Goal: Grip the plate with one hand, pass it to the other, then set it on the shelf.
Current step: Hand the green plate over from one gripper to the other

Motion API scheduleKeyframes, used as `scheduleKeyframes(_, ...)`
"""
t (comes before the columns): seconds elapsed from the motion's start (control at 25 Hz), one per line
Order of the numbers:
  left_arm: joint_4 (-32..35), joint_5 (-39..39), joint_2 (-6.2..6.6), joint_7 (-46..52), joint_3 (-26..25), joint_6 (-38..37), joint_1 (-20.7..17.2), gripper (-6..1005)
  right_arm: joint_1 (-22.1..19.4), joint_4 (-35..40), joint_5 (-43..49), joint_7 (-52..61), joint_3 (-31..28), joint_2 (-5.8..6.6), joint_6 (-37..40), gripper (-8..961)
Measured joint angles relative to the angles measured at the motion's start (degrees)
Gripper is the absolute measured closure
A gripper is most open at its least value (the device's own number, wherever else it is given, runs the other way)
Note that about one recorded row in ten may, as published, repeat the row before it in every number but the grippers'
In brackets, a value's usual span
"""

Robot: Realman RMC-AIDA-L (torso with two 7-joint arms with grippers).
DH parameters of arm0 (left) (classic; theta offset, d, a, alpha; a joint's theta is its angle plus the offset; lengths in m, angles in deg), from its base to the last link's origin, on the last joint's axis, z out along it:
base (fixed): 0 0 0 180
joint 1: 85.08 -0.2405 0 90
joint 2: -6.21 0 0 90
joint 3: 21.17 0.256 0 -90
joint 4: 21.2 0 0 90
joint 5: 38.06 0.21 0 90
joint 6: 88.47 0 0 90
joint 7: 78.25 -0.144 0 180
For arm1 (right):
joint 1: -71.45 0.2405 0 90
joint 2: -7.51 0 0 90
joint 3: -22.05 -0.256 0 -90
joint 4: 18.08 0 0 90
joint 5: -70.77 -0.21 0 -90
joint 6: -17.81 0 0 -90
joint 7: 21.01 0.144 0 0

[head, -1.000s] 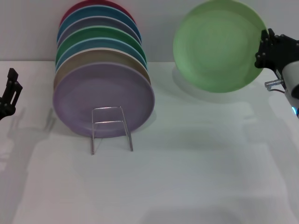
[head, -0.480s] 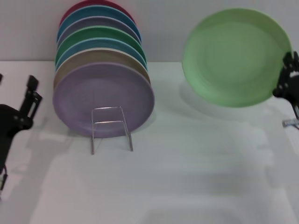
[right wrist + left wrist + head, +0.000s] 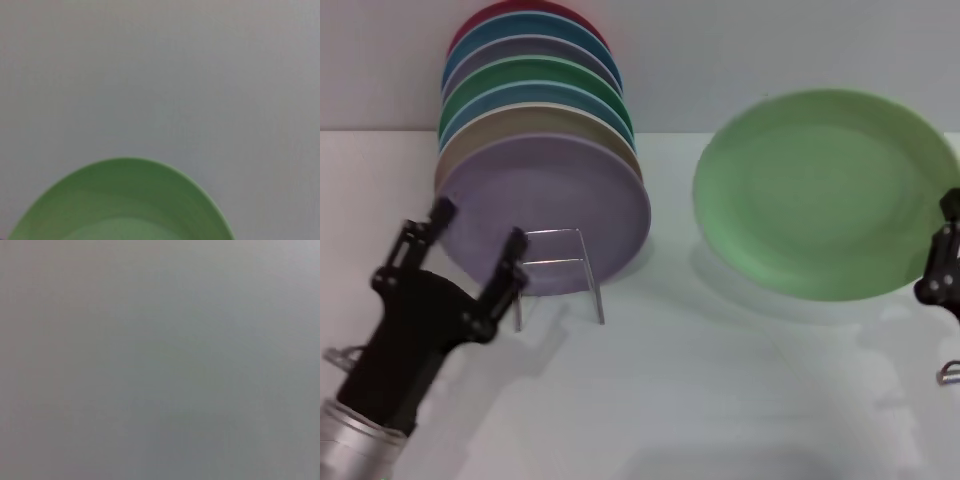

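Note:
The light mint-green plate [image 3: 825, 192] hangs tilted in the air at the right, its face toward me. My right gripper [image 3: 942, 262] is shut on the plate's right rim at the frame edge. The right wrist view shows the plate's upper rim [image 3: 122, 202] against a plain grey wall. My left gripper [image 3: 478, 252] stands open at the lower left, fingers pointing up, just in front of the rack's left side. The shelf [image 3: 558, 270], a thin wire rack, stands on the white table with its rectangular front loop free. The left wrist view shows only plain grey.
Several plates stand upright in the rack, a lavender plate [image 3: 545, 210] in front, then tan, blue, darker green [image 3: 535, 75] and a red one at the back. A white table [image 3: 720, 390] spreads below, with a grey wall behind.
My left gripper has come in from the left edge toward the rack and risen. The right gripper has risen a little with the plate, which now tilts flatter and sits nearer to me.

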Motion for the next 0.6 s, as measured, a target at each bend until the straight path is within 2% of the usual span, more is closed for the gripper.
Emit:
scheduleKeyframes(0.08,-0.7,0.0,-0.08,-0.4,3.2,1.0,0.4,231,-0.4,-1.0,-1.1,-2.8,2.2,-0.03,0.6,931)
scheduleKeyframes(0.32,-3.2,0.0,-0.11,-3.3,6.3,3.8,0.5,231,0.4,-4.2,-9.4,-14.4,13.0,-0.06,4.2,931)
scheduleKeyframes(0.6,-4.4,0.0,-0.1,-3.9,7.3,5.8,1.1,231,0.7,-5.8,-10.1,-19.6,17.3,-0.06,4.4,931)
